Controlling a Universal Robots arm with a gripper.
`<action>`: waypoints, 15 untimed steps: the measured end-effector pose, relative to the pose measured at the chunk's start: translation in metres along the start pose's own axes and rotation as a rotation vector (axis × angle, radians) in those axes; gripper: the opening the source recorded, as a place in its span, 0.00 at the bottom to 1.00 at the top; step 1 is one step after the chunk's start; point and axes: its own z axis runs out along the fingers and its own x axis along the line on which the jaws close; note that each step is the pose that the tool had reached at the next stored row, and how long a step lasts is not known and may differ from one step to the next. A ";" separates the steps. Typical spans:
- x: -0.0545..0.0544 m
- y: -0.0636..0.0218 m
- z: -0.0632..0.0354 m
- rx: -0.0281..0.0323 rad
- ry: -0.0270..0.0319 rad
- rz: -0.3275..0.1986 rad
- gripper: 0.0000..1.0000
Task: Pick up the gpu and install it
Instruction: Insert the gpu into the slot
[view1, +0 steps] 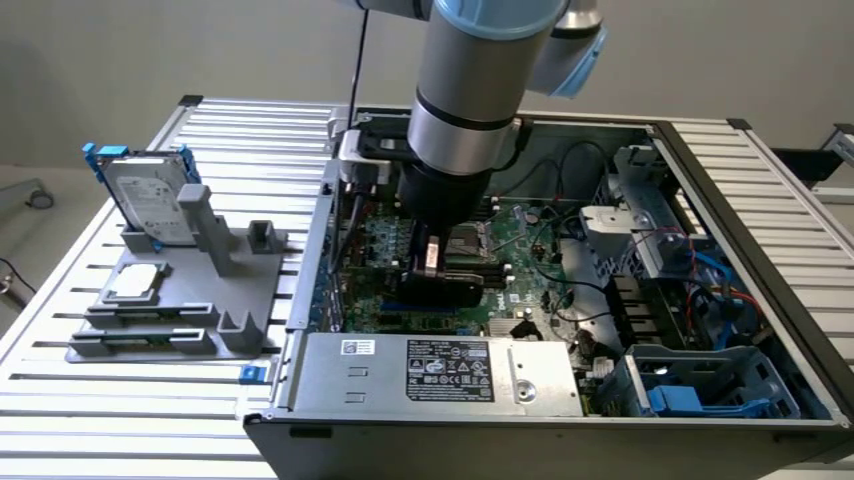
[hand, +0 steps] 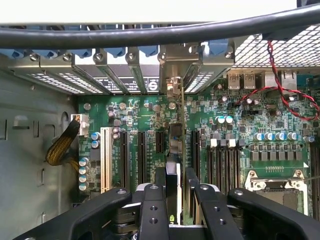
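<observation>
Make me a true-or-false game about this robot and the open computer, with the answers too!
1. The robot's hand is down inside the open grey metal computer case. True.
2. The hand grips the thin green-and-black graphics card edge-on over the green motherboard. True.
3. The silver hard drive with the blue frame lies inside the case. False: it stands upright in the grey plastic holder outside the case, on the exterior view's left.
4. The hand is wide open and empty. False: it is shut on the card.
</observation>
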 end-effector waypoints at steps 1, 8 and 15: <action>0.000 -0.0001 0.0000 -0.0007 -0.0002 0.000 0.27; 0.000 -0.0006 0.0000 -0.0019 -0.0072 -0.001 0.27; 0.000 -0.0015 0.0016 -0.0022 -0.0107 -0.002 0.27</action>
